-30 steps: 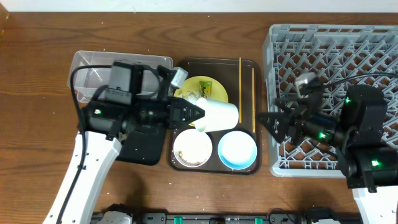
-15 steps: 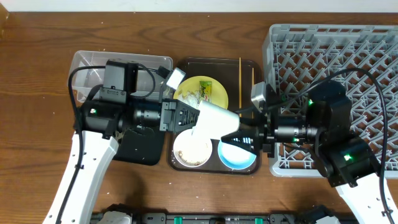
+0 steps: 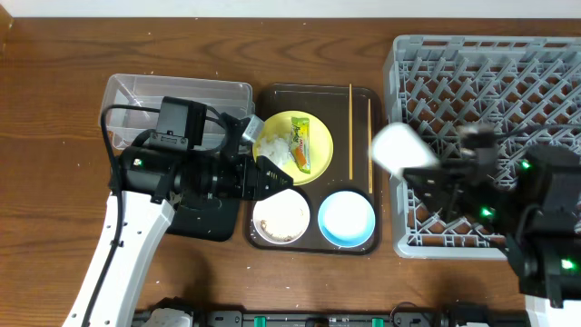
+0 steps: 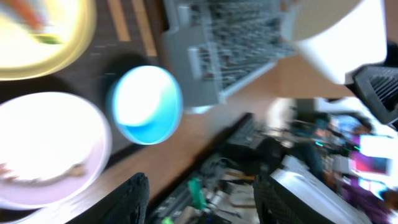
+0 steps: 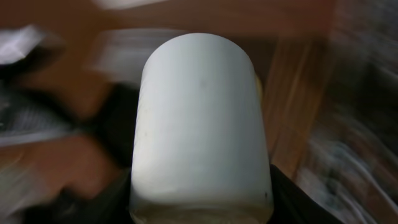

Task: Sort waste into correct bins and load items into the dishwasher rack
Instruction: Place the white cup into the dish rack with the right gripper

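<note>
My right gripper is shut on a white cup, which hangs in the air at the left edge of the grey dishwasher rack. The cup fills the right wrist view between the dark fingers. My left gripper is open and empty over the brown serving tray. The left wrist view shows the light blue bowl and white bowl below it. A yellow plate carries a green-yellow wrapper and a white tissue. Two chopsticks lie along the tray's right side.
A clear tub stands left of the serving tray, with a black tray in front of it, partly under my left arm. The white bowl and blue bowl sit side by side at the tray's front.
The left gripper opened and let go of the white cup, then drew back left. The right gripper closed on the cup and carried it right to the rack's edge.
</note>
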{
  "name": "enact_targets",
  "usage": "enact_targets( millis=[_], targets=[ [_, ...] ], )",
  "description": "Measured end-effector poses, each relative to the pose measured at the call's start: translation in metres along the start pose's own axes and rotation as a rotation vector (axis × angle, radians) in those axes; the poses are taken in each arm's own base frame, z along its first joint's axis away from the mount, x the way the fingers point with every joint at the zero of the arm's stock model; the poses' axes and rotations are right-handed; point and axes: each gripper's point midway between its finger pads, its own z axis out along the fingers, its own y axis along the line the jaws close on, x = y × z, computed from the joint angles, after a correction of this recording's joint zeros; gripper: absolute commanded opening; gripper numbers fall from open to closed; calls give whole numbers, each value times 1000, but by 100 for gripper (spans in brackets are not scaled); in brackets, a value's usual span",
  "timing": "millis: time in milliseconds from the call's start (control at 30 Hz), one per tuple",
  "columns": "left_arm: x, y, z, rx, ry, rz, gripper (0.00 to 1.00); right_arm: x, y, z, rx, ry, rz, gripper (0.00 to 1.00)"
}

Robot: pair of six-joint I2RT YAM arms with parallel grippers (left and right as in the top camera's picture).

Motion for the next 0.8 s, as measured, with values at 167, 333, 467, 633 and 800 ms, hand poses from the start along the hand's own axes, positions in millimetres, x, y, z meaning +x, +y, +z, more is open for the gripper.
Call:
enact_targets(
  millis=[167, 333, 467, 633, 800],
  targets=[
    [-3, 13, -1, -74, -17, 2, 58, 41, -89, -24, 465, 102, 277, 41],
    [-5, 17, -1, -98, -24, 5, 58, 57, -129, -27, 677, 203, 369, 43],
    [-5, 18, -1, -104, -25, 4, 58, 65, -150, -15, 743, 295, 407, 48],
    [-5, 18, -1, -104, -24, 4, 58, 58, -168, 11, 742, 323, 423, 56],
    [-5, 18, -1, -104, -24, 4, 58, 54, -166, 25, 679, 322, 434, 84]
  ],
)
